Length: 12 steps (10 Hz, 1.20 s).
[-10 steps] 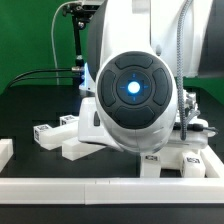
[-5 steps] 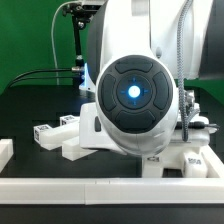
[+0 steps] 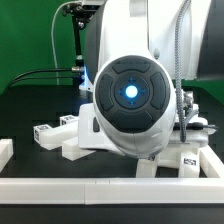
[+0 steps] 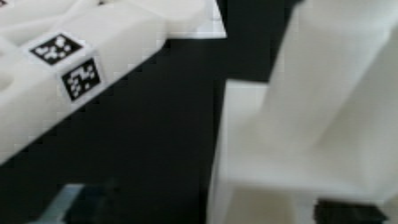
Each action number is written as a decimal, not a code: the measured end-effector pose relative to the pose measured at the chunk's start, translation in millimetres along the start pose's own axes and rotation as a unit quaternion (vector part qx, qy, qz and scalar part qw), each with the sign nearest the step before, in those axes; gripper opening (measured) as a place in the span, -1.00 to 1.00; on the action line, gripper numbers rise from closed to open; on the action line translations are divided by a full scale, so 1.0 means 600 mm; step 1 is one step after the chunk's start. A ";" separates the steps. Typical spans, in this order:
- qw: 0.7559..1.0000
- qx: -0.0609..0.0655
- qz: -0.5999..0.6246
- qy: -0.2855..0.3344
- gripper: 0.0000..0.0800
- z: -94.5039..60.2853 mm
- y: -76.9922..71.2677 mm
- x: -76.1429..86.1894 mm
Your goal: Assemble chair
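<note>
In the exterior view my arm's big white joint [image 3: 130, 95] fills the middle and hides the gripper. White chair parts lie around it: a small tagged block [image 3: 43, 133], a flat piece [image 3: 78, 148] under the arm, and tagged pieces [image 3: 188, 160] at the exterior view's right. In the wrist view my gripper [image 4: 217, 208] is low over the black table, jaws wide apart. A blurred white chair part [image 4: 311, 120] stands close between the fingers, apart from the left finger [image 4: 71, 200]. A white part with two marker tags [image 4: 54, 75] lies beside it.
A white rail [image 3: 100, 184] runs along the table's front edge, with a short white block [image 3: 5, 152] at the exterior view's left. A green backdrop and a black stand [image 3: 78, 40] are behind the arm.
The arm has shifted very slightly; the tagged chair part at the right has moved slightly left.
</note>
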<state>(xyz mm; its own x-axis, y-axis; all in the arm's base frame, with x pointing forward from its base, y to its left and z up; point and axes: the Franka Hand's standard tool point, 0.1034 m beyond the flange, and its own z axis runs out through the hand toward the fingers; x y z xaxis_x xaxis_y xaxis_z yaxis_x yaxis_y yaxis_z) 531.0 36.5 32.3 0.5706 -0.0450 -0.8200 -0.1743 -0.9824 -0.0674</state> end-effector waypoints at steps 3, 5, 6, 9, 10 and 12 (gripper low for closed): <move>0.998 0.012 0.025 0.057 0.62 -0.053 0.013 0.012; 0.990 0.024 0.031 0.137 0.62 -0.099 0.028 -0.004; 0.984 0.029 0.033 0.170 0.62 -0.116 0.042 -0.015; 0.955 0.053 0.051 0.289 0.62 -0.138 0.100 -0.085; 0.943 0.058 0.059 0.322 0.62 -0.129 0.111 -0.102; 0.920 0.055 0.062 0.383 0.62 -0.128 0.111 -0.098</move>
<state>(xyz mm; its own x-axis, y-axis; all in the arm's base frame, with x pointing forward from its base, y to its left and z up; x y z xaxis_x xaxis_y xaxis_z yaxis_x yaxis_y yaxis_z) 547.7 -40.0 120.0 0.9316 -0.3117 -0.1872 -0.3326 -0.9386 -0.0919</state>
